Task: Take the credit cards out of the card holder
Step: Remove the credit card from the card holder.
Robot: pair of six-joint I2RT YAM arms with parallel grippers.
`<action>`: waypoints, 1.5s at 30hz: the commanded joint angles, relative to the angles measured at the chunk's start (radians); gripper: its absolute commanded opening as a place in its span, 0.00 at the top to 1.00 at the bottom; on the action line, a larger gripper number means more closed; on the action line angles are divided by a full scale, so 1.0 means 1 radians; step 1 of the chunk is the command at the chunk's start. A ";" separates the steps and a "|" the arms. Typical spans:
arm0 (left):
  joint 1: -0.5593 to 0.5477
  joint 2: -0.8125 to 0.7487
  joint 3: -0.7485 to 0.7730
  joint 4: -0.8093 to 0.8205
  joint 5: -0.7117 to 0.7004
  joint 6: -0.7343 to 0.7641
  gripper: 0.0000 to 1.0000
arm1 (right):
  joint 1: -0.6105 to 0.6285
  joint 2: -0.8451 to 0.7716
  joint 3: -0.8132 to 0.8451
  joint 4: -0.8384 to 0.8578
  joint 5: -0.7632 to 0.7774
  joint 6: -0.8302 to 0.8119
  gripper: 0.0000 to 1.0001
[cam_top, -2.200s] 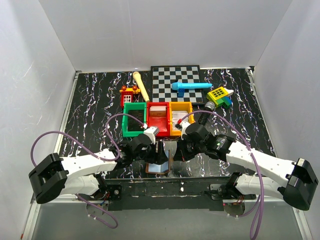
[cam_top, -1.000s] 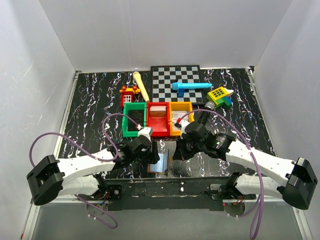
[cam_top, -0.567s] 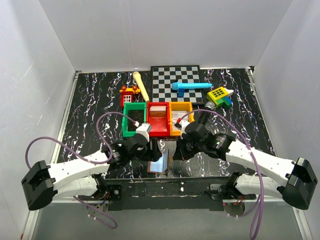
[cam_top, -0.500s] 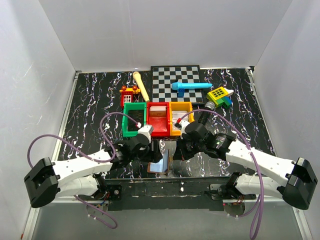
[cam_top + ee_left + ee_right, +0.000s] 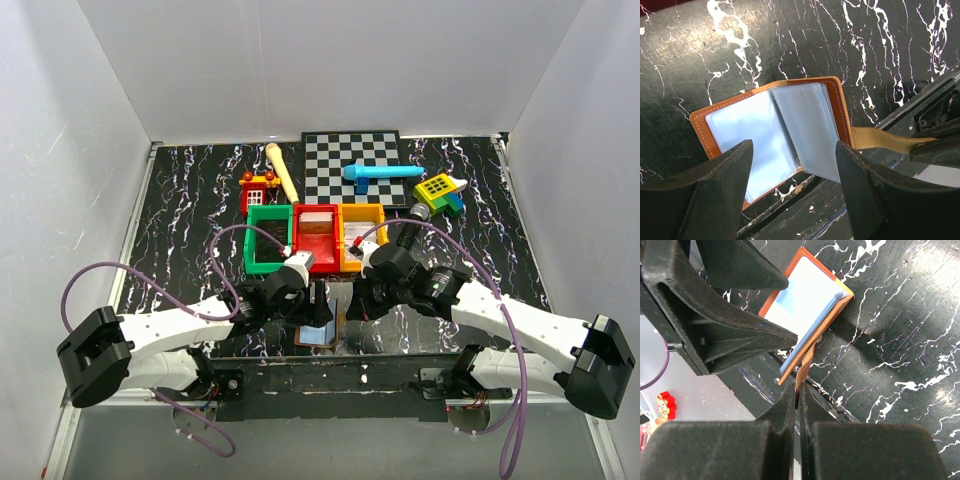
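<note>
The card holder (image 5: 320,335) lies open at the table's near edge: brown cover, pale blue-grey sleeves. In the left wrist view (image 5: 740,127) one sleeve page stands partly lifted, and I cannot tell whether cards are inside. My left gripper (image 5: 792,147) is open and hovers just above the holder, its fingers (image 5: 715,200) on either side of the pages; it also shows from above (image 5: 312,300). My right gripper (image 5: 799,401) is shut on the holder's brown strap (image 5: 805,367), which leads off to the holder (image 5: 810,305). From above it sits right of the holder (image 5: 350,300).
Green (image 5: 268,240), red (image 5: 318,235) and orange (image 5: 360,235) bins stand in a row just behind the grippers. Further back are a chessboard (image 5: 360,165) with a blue toy (image 5: 380,173), a wooden stick (image 5: 283,172), a red toy house (image 5: 258,190) and a yellow-green toy (image 5: 440,190).
My left arm shifted slightly to the left and back over the card holder. The holder now lies more open. My right gripper has kept its hold on the strap.
</note>
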 commanded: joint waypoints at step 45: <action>-0.011 0.042 0.051 0.025 0.008 0.015 0.33 | 0.003 0.000 0.014 0.018 -0.007 -0.009 0.99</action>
